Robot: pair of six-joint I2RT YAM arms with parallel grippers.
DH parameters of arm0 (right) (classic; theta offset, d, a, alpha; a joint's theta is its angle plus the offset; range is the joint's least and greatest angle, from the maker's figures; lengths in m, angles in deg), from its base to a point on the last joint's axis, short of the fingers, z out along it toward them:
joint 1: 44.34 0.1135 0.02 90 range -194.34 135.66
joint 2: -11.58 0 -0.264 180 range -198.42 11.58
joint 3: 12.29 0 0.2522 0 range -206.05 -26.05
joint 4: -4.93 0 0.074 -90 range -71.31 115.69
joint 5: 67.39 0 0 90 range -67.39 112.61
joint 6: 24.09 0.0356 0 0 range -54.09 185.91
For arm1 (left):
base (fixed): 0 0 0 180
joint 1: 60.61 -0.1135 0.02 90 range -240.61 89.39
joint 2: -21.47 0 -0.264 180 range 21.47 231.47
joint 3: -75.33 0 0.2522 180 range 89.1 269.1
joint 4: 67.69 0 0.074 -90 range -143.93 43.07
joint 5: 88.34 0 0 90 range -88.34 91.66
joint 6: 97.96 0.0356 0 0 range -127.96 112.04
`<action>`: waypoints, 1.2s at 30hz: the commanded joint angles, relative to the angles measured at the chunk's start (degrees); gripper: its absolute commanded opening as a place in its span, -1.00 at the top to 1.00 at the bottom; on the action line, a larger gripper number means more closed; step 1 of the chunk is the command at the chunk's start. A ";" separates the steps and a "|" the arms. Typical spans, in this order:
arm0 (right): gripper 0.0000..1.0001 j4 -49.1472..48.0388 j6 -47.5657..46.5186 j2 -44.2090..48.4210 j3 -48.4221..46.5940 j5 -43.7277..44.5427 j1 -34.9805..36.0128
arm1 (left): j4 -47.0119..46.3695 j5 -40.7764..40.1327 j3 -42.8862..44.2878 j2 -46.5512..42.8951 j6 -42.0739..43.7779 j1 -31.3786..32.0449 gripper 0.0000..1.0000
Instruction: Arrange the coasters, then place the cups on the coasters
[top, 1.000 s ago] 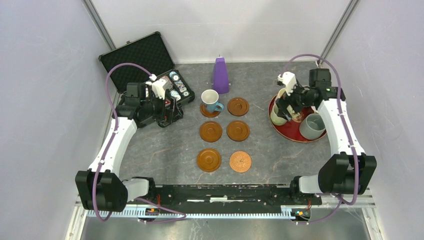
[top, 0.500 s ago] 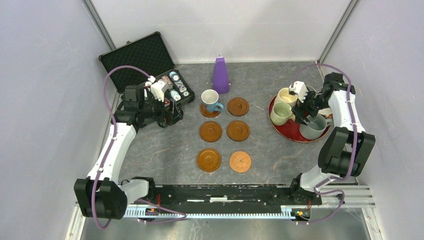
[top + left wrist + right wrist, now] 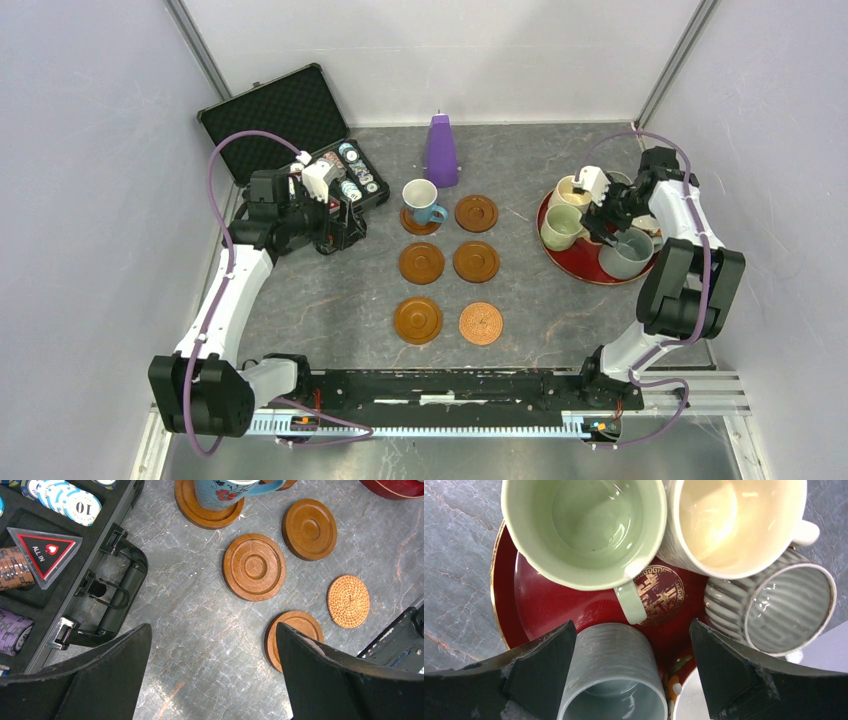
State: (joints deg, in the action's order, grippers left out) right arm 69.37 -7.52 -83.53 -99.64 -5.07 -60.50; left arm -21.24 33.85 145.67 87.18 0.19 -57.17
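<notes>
My left gripper [image 3: 214, 627] hangs with its jaws wide apart and nothing between them, over bare table [image 3: 330, 290] at the left side, just beside the handle of the open black case [image 3: 290, 115] with its chips [image 3: 75, 505]. The table is dark grey and stone-like, with pale veins and a few scuffs, and it is closed in by plain pale walls [image 3: 80, 200] on the left, right and far sides, with slanting metal posts [image 3: 200, 50] at the far corners. In the middle lie the six coasters [image 3: 421, 263], two columns of three, each apart from its neighbours. Five are glossy brown with rings, and the woven coaster [image 3: 481, 323] is the near right one. The blue cup [image 3: 422, 200] stands on the far left coaster, and the other five are bare. A purple cone [image 3: 441, 150] stands upright just beyond it. My right gripper [image 3: 632, 625] is over the red tray [image 3: 590, 268] at the right side, jaws apart, one on each side of the grey-teal cup [image 3: 611, 680]. The left jaw is close against its wall and the right one stands clear, so it is not clamped. Also on the tray, crowded together, are the green cup [image 3: 584, 525], its handle pointing at the grey-teal one, the cream cup [image 3: 729, 520] and the ribbed cup [image 3: 784, 607].
</notes>
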 commanded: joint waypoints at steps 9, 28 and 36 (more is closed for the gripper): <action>-0.56 -0.70 -0.36 -0.01 4.17 -1.20 2.73 | -1.44 1.98 0.38 0.13 -0.77 -0.36 -1.00; -0.18 -14.61 21.05 5.12 15.62 -2.82 2.76 | -1.05 2.38 0.64 0.35 -0.65 -0.36 -1.00; 0.10 -20.42 24.26 5.92 20.02 -0.68 2.76 | -1.05 2.31 0.90 0.55 -0.62 -0.34 -1.00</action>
State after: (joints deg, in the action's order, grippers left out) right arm 53.30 13.62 -78.39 -81.58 -6.73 -57.68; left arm -21.20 35.00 145.69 87.53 0.19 -57.17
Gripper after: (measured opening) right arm 0.467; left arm 0.996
